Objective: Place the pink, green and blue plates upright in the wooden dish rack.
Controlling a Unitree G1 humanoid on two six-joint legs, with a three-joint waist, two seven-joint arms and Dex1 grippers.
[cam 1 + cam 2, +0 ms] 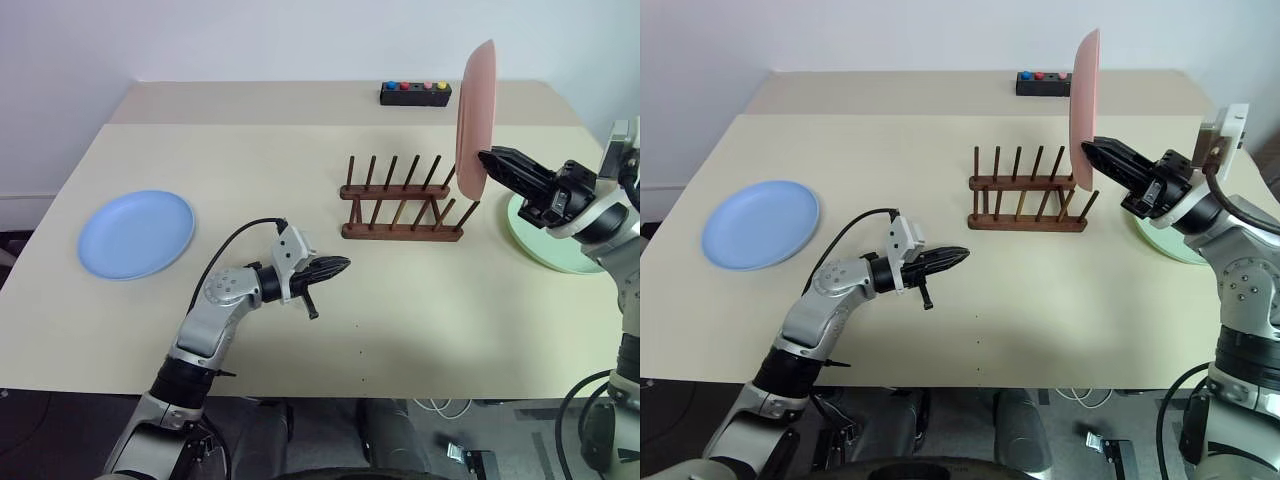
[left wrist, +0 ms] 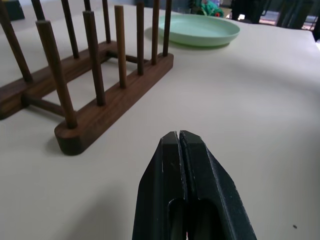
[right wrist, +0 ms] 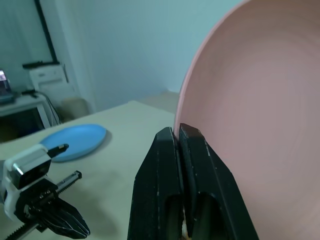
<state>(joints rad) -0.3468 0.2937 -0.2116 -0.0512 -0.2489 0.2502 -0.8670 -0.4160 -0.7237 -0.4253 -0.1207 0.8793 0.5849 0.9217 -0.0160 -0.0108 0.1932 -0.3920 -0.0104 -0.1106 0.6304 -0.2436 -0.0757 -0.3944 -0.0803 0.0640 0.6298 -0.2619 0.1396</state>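
A cream-topped table is standing against a plain white wall at twelve o'clock, a small black button box is resting near its far edge, and dark floor is showing below.

- The wooden dish rack has every slot between its pegs open.
- Above the rack's right end, the pink plate stands on edge, blocking approach from that side.
- Right of the rack lies the green plate.
- Left of the rack, bare table reaches the blue plate.
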